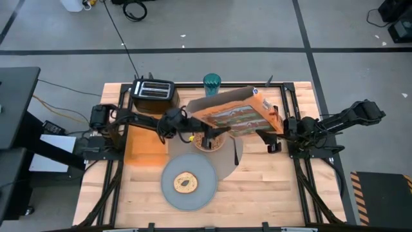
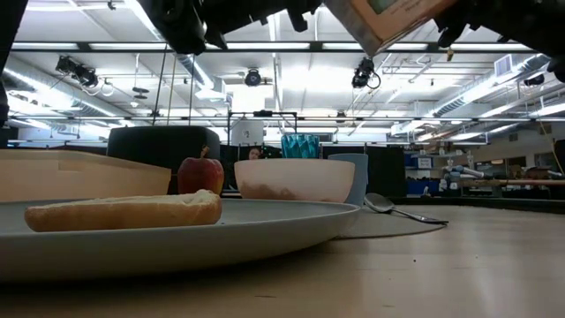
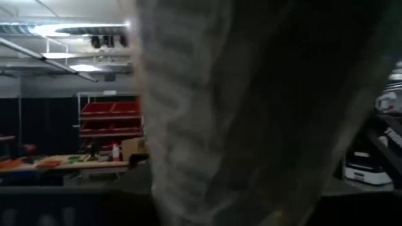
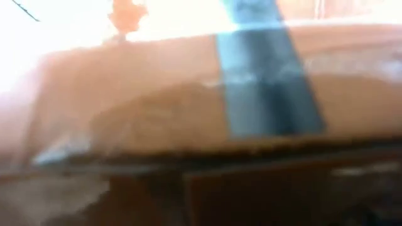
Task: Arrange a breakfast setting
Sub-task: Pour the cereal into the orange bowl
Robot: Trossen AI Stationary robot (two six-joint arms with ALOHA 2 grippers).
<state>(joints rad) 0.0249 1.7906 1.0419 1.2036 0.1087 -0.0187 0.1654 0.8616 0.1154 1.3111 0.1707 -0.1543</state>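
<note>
The orange cereal box (image 1: 235,113) hangs tilted high over the pink bowl (image 2: 294,179), its open end toward the table's left. My right gripper (image 1: 275,125) holds the box's right end. My left gripper (image 1: 196,125) is at the box's open left end; its wrist view is filled by a pale surface close up. The bagel (image 1: 185,183) lies on the grey plate (image 1: 203,192) near the front. The bowl, the metal spoon (image 2: 397,208) and the light-blue cup (image 2: 355,172) stand on the grey mat (image 1: 225,166). The red apple (image 2: 201,175) sits left of the bowl. My right gripper holds the cereal box by its closed right end (image 1: 269,116), coming level from the table's right. The box is lifted clear and tilted, its open end (image 1: 196,106) over the bowl. The orange box wall (image 4: 157,94) fills the wrist view and hides the fingers.
A black toaster (image 1: 154,92) stands at the far left of the table and a teal glass (image 1: 212,82) at the far edge. An orange patch (image 1: 145,145) lies left of the mat. Bare wood shows at the near right.
</note>
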